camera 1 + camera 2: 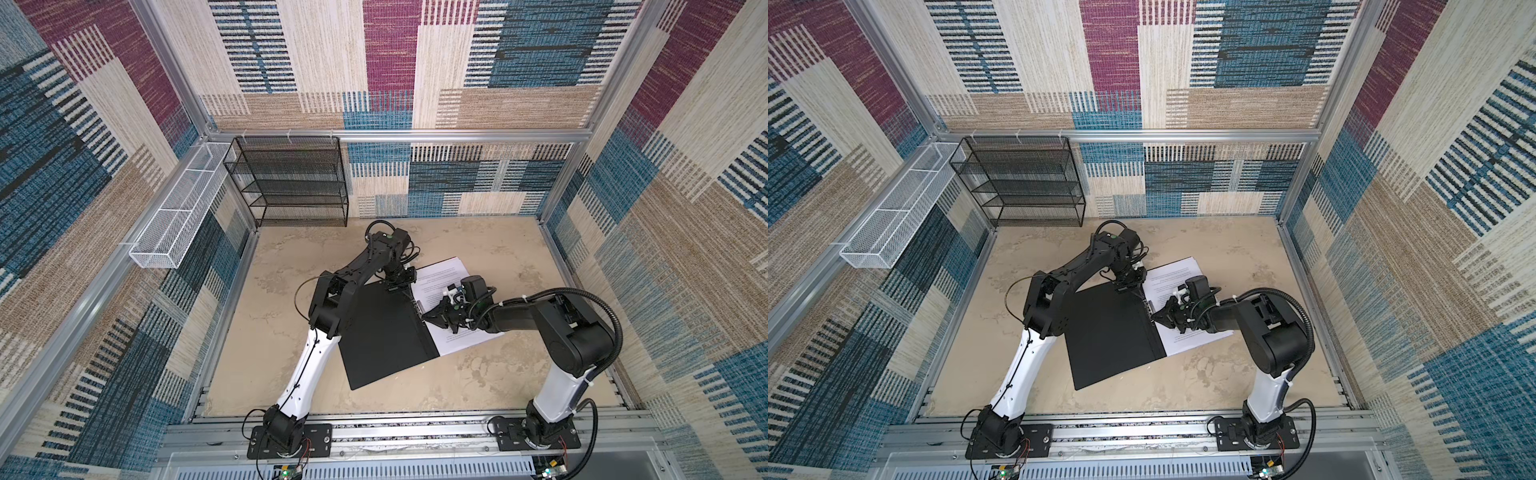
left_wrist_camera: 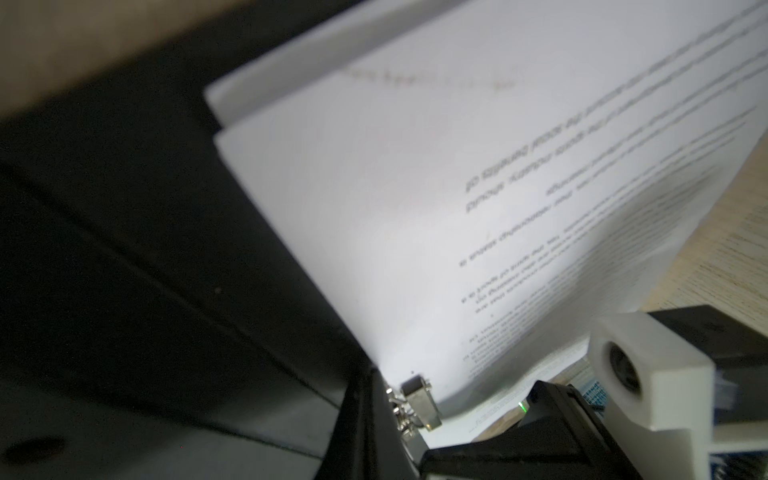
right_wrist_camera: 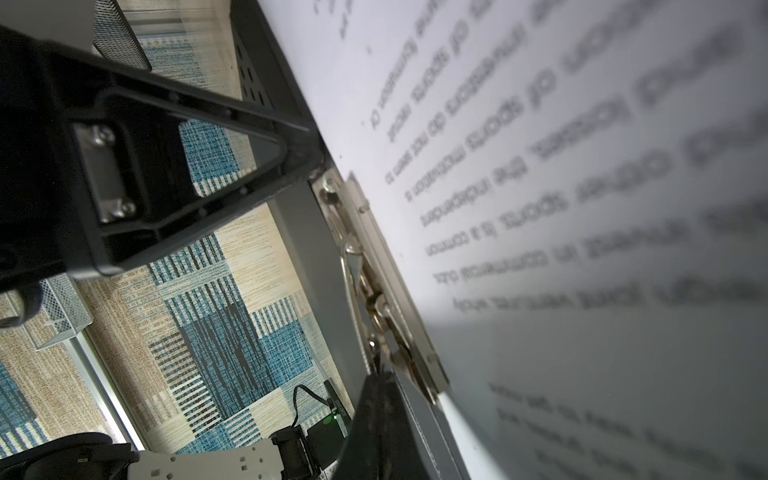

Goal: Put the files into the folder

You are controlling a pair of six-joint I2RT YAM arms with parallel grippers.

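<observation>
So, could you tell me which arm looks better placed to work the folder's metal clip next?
Right, probably: the right gripper, shut, reaches over the files with its tip at the metal clip. The left gripper, shut, sits at the far end of the folder.

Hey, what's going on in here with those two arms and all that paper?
Two robot arms are filing papers. An open folder lies black side up on the table, with a stack of printed sheets on its right half. The right gripper, closed, is down at the metal clip along the spine. The left gripper, also closed, is at the folder's far edge. The folder is not yet shut.
</observation>
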